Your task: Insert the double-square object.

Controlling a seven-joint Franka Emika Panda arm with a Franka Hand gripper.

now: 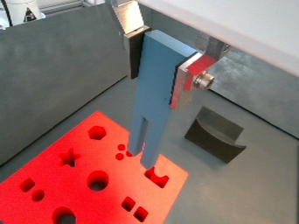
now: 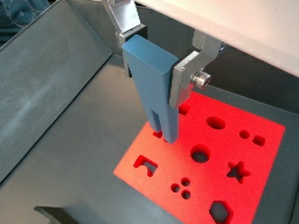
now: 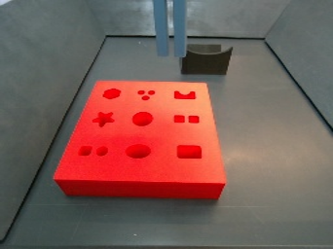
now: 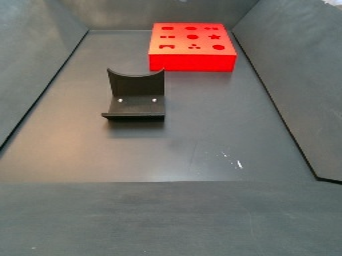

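Observation:
My gripper (image 1: 162, 63) is shut on the double-square object (image 1: 156, 101), a tall slate-blue piece that hangs upright with its two prongs pointing down. It also shows in a wrist view (image 2: 153, 87) between the silver fingers (image 2: 186, 72). In a side view the prongs (image 3: 169, 27) hang in the air by the far edge of the red board (image 3: 156, 171), with the gripper cut off above the frame. The board has a pair of small square holes (image 3: 188, 119). In both wrist views the prong tips stand above the board (image 1: 59, 179) near one of its edges.
A dark grey U-notched block (image 3: 205, 60) stands on the floor beyond the board, also seen in a side view (image 4: 134, 97) and a wrist view (image 1: 218, 136). Grey walls enclose the floor. The red board sits at the far end in a side view (image 4: 194, 63).

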